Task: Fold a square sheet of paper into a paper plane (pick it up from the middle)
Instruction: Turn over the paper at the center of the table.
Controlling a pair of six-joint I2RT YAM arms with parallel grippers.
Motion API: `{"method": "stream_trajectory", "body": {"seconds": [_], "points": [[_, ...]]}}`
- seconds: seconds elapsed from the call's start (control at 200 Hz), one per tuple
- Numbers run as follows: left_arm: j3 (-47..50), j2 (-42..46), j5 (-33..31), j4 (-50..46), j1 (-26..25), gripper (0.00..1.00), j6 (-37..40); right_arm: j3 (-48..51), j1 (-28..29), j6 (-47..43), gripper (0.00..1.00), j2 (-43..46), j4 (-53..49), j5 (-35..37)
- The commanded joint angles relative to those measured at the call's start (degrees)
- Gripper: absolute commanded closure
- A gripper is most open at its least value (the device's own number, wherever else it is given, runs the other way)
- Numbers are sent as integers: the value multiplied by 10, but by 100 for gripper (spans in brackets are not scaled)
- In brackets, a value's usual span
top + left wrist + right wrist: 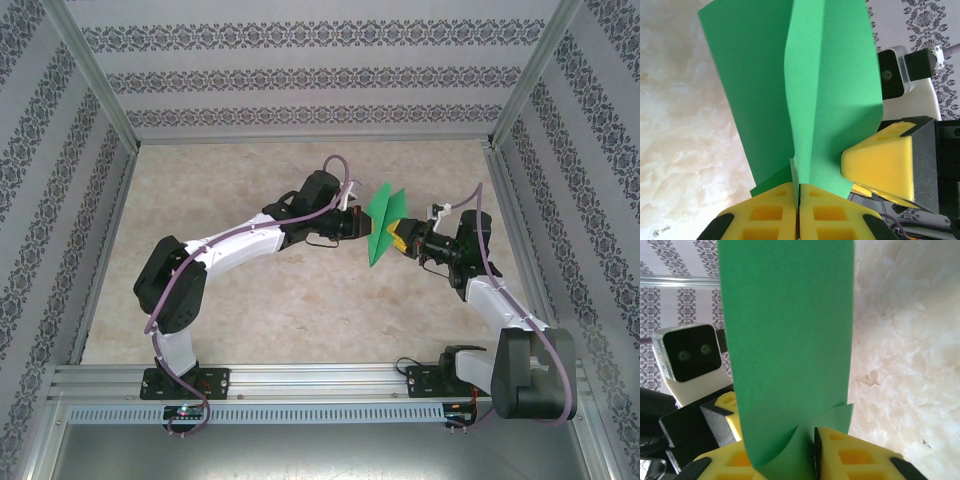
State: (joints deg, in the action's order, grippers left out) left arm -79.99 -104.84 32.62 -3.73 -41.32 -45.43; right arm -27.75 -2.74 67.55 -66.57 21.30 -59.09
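Top external view: the square sheet of paper (383, 222) is in the middle of the frame, held in the air above the table (250, 310), well clear of it. It stands on edge between the two arms. The left tool (362, 224) meets it from the left and the right tool (402, 238) from the right.

In the left wrist view the left tool's yellow fingers (775, 212) are pressed together at the bottom of the frame, with the lower edge of the paper between them. In the right wrist view the paper curls down into the right tool, which is still closing on it.

The pick-up is done, I judge. The paper shows one long crease with two flaps. The pointed nose and the wings are not made yet, so most folds are left.
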Motion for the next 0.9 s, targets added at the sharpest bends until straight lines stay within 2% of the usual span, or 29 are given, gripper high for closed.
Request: {"method": "stream_trajectory", "body": {"seconds": [0.0,0.15,0.275,0.475,0.565,0.894], "points": [[5,17,15,42,7,87,-16,-16,7,4,83,9,20,-13],[1,19,15,40,8,81,-16,-27,9,2,92,8,20,-20],[-7,28,11,18,8,63,-2,-38,9,2,96,5,20,-24],[-2,53,-10,-26,9,42,14,-51,13,5,99,1,32,-22],[16,62,-12,-7,8,38,-2,-48,16,24,99,-1,62,-18],[65,68,4,81,9,36,-76,-44,27,101,99,-23,170,-8]]}}
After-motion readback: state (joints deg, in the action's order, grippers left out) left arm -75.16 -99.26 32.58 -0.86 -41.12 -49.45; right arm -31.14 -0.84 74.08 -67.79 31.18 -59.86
